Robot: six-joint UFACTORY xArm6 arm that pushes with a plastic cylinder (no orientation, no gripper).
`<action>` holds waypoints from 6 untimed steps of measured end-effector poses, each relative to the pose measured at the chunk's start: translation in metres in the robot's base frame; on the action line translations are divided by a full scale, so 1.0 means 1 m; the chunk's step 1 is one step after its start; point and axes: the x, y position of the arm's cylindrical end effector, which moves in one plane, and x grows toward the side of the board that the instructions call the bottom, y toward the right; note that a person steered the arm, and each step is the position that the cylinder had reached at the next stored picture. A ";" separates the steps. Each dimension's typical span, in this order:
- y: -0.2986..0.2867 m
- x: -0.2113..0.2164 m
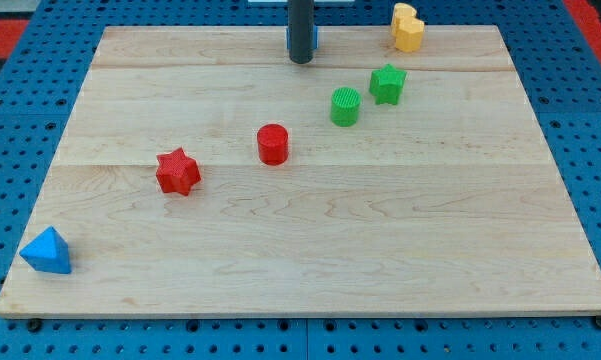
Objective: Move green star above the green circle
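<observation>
1. Wooden board (300,260) is lying flat on a blue pegboard base; at its near left corner a blue triangular block (47,251) is sitting alone, well apart from everything else.
2. Further in, a red star (178,171) and a red cylinder (273,144) are standing left of centre, clear of the working area.
3. Beyond them the green circle (345,106) is sitting right of centre, with the green star (387,84) just beside it, up and to the view's right; they are not touching.
4. At the far edge a yellow block (407,28) is resting near the right corner; a blue block (314,38) is mostly hidden behind the rod.
5. My tip (300,61) is standing at the view's top, left of both green blocks and contacting neither. The rod is hanging upright. It is carrying no hand, so nothing is being grasped.
6. Judgement: the approach step is in hand. The star is needing a short push to the view's left, so my tip is needing to get round to its right side without disturbing the circle.
</observation>
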 end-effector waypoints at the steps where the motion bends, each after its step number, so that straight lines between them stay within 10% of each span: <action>1: 0.000 -0.026; 6: 0.145 0.093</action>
